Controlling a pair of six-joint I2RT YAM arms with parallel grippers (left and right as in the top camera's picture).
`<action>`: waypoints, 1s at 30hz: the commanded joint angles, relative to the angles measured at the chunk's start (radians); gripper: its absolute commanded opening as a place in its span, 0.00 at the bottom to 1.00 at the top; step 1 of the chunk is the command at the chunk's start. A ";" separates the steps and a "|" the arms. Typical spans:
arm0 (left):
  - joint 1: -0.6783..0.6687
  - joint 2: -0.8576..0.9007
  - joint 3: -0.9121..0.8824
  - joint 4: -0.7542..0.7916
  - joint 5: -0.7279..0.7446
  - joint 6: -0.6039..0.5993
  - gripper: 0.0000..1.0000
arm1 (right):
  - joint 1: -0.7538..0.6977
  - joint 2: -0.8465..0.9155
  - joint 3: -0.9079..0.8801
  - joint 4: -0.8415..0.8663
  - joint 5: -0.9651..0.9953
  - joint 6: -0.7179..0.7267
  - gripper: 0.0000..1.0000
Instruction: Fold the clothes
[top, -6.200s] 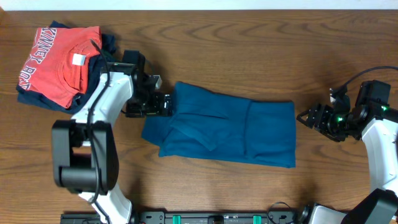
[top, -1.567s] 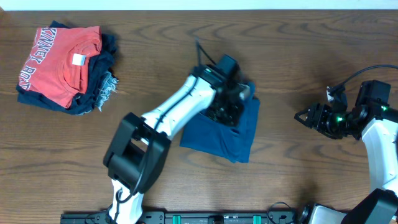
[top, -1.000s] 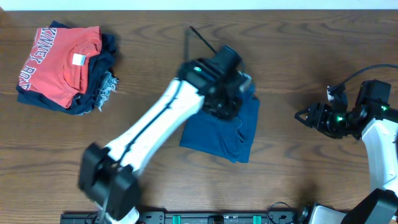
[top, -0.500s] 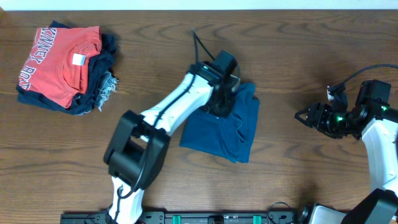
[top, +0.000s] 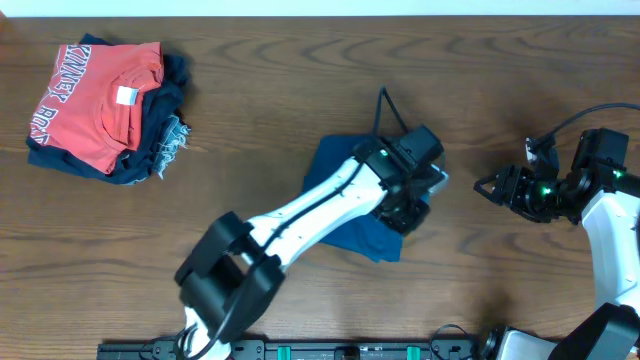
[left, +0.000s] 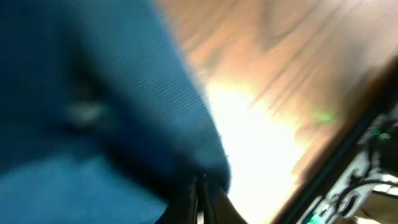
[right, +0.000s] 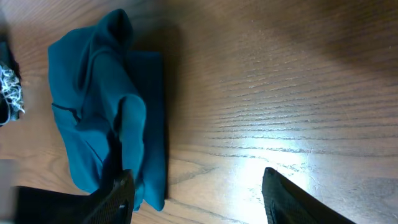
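Reaching far across the brown wooden table (top: 300, 90) with the left pincer (top: 412, 192), closed tight, to judge by the blurred wrist view, on an edge of the soft teal-blue knit garment (top: 335, 175). Lying part-folded directly under and behind that pincer, bunched rather than flat, with one loose ridge standing up in the right wrist view. Nothing in the right pincer (top: 488, 187): spread wide, held over bare wood, near the garment's closest edge but apart from it. Well away behind the left pincer, at the table's far corner: a stack of folded clothes topped by a red printed T-shirt (top: 95, 95).

Probably mid-fold, with smoothing and perhaps a further fold to come. Expect light, limp fabric: no stiffness, sagging from any single pinch, dragging and wrinkling on the wood instead of sliding cleanly. Best taken at corners or along a hem, through all layers at once, never mid-panel, where only the top layer would lift. Better with two holds, one per pincer, to keep the edge straight. Not fragile; no harm from a firm squeeze. Worth watching for layers slipping apart on release.
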 joint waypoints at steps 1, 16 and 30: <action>0.064 -0.116 0.039 -0.049 -0.231 -0.021 0.09 | -0.004 0.003 -0.002 0.000 -0.021 -0.019 0.64; 0.367 -0.151 -0.151 -0.080 0.004 -0.003 0.12 | 0.319 0.005 -0.014 0.057 -0.224 -0.183 0.39; 0.380 -0.161 -0.361 0.074 0.060 -0.005 0.17 | 0.572 0.207 -0.266 0.461 0.067 0.181 0.13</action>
